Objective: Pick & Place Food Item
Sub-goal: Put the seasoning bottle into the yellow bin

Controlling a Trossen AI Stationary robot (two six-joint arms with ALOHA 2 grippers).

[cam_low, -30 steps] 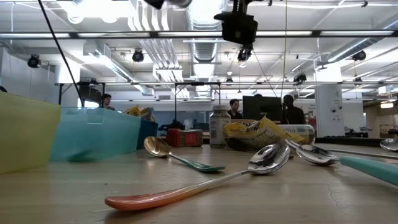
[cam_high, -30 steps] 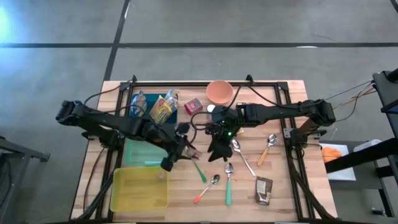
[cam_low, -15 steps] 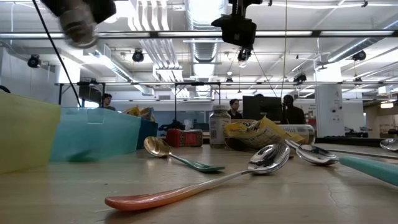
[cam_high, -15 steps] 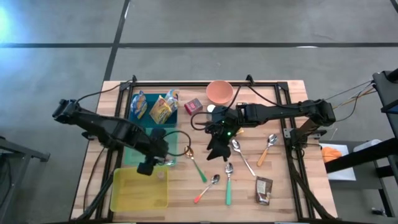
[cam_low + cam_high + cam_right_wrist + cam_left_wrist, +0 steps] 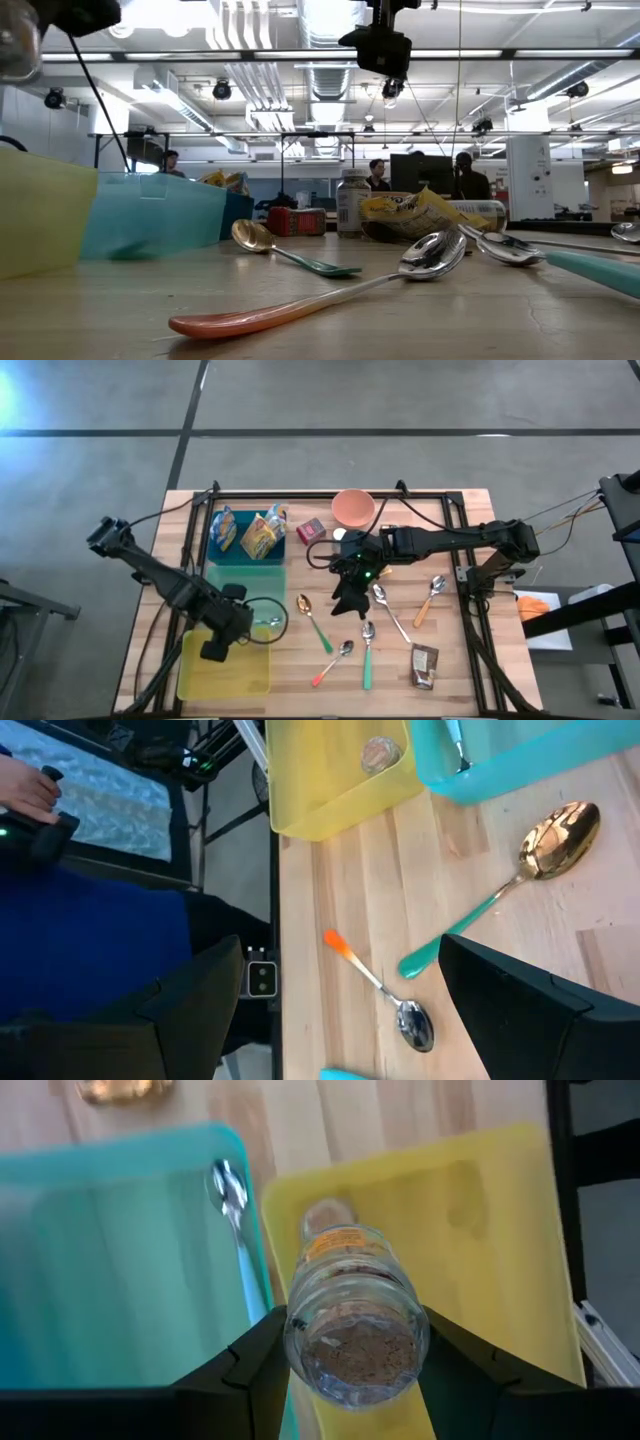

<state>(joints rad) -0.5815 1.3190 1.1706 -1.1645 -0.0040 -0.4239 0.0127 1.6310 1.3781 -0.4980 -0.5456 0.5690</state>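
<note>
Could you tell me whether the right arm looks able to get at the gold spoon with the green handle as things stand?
Probably yes: the right hand hangs open beside the gold spoon, which lies bare on the table, and the left hand is over the yellow bin.

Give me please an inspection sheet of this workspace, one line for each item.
Surface: wooden table, bare between items.
Job's things: glass jar held above yellow bin; snack packets in blue bin.
Clutter: spoons, pink bowl, brown packet.
Claws: left claw shut on the jar; right claw open, over the table's middle.
Cables: black loop by the left arm.
Surroundings: people at desks behind.
</note>
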